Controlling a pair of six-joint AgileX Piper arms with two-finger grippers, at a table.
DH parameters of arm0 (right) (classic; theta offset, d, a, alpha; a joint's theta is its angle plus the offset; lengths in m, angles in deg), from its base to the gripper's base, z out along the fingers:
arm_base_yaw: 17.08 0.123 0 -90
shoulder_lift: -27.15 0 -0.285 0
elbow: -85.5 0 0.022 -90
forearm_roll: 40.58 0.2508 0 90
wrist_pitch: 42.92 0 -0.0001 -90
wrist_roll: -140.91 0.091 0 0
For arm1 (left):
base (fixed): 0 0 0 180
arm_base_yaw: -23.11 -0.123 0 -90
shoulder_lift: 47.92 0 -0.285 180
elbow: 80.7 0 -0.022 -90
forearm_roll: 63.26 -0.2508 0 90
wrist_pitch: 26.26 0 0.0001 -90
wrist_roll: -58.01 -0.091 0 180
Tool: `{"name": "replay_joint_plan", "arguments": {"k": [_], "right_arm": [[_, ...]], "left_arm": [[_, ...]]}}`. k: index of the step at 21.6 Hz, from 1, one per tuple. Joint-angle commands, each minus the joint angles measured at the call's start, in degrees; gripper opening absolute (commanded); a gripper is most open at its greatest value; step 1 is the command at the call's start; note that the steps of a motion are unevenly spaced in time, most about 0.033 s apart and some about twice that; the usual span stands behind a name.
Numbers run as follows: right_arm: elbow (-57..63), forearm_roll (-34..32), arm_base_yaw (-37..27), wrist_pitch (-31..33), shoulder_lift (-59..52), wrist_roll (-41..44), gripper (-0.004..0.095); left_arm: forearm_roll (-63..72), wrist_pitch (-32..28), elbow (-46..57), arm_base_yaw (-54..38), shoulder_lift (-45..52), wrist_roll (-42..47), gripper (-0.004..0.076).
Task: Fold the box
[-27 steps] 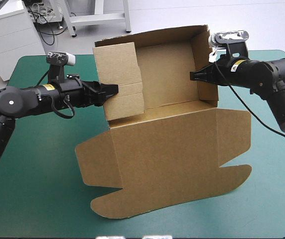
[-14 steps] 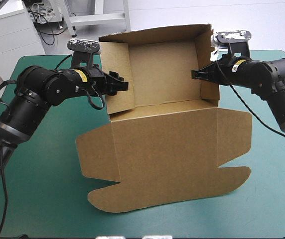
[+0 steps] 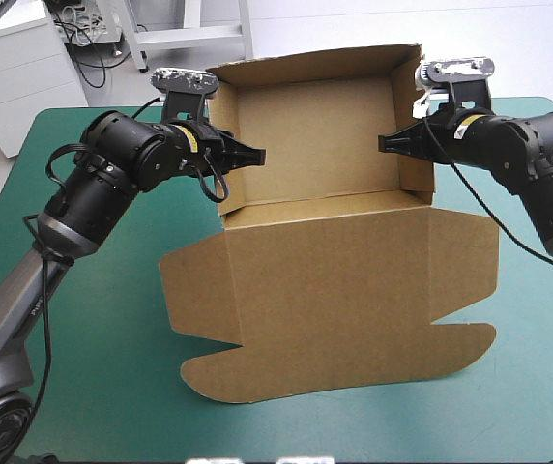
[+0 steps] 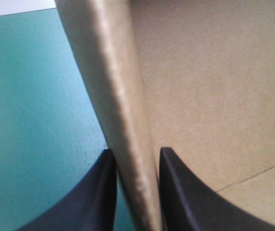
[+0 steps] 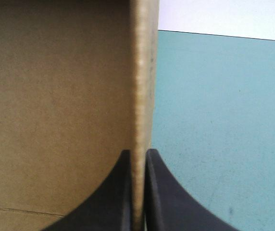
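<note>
Over the teal-green table, right gripper pinches one wall of the box and left gripper is closing on another

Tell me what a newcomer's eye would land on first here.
The brown box dominates: an open tray with walls raised at the table's far side, its wide lid lying flat toward the near edge on the teal-green cover. The left claw is closing on the tray's left wall and the right claw pinches its right wall, one from each side.
</note>
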Motion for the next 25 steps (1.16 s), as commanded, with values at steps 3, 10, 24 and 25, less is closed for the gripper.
{"name": "replay_joint_plan", "arguments": {"k": [3, 10, 24, 25], "right_arm": [[-1.6, 4.6, 0.2, -4.5, -1.8, -0.1, -0.0016], [-1.6, 4.6, 0.2, -1.2, -1.8, -1.2, -0.0018], [-1.6, 2.8, 0.2, 16.1, 6.6, -5.5, -0.0018], [-1.6, 2.9, 0.2, 16.4, 7.6, -5.5, -0.0018]], "left_arm": [[-0.2, -4.4, -2.0, 0.8, 1.7, 0.7, 0.0052], [-0.8, -3.9, -2.0, 0.8, 1.7, 0.6, -0.0032], [2.2, 5.3, -2.0, 0.7, -7.1, -5.6, -0.0031], [2.2, 5.5, -2.0, 0.7, -8.0, -5.8, -0.0031]]}}
